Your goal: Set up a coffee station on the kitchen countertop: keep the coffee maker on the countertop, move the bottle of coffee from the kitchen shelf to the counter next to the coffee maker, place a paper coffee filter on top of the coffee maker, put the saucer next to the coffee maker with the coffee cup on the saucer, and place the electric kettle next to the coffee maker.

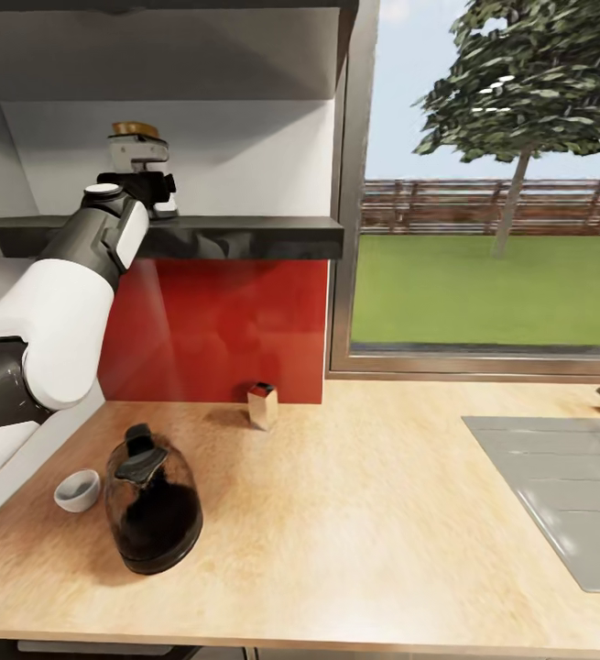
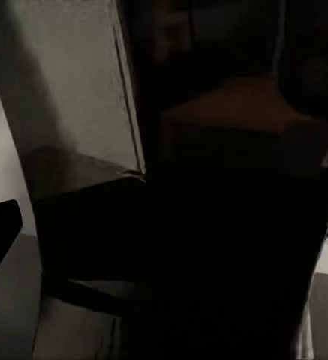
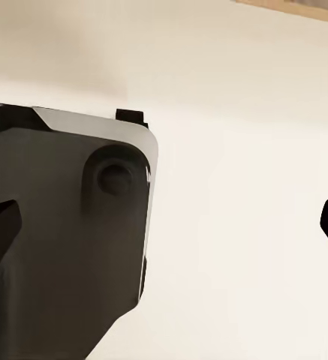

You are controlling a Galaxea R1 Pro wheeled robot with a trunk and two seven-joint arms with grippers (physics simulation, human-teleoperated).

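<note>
The counter (image 1: 354,513) carries little of the coffee station yet. One kettle (image 1: 153,513), smoky glass with a black lid, stands near its left end, and one small white cup (image 1: 77,489) sits just beside it on the bare wood, with no saucer under it. A small white-and-wood box with a dark top (image 1: 263,406) stands apart near the red back panel; what it is I cannot tell. One steel sink (image 1: 565,486) is set in at the right. By my reckoning most of the work is left: coffee maker, filter and saucer all remain to be arranged, and kettle and cup are not yet set beside any machine.

The step in hand looks like fetching the coffee. One jar (image 1: 138,147) with a yellow-brown lid stands on the dark shelf (image 1: 245,236), and the left arm reaches up to it, the left pincer (image 1: 149,186) at the jar's base. Whether it has closed on the jar I cannot tell; the left wrist view is too dark.

The right pincer (image 3: 164,225) is spread wide, holding nothing.
</note>
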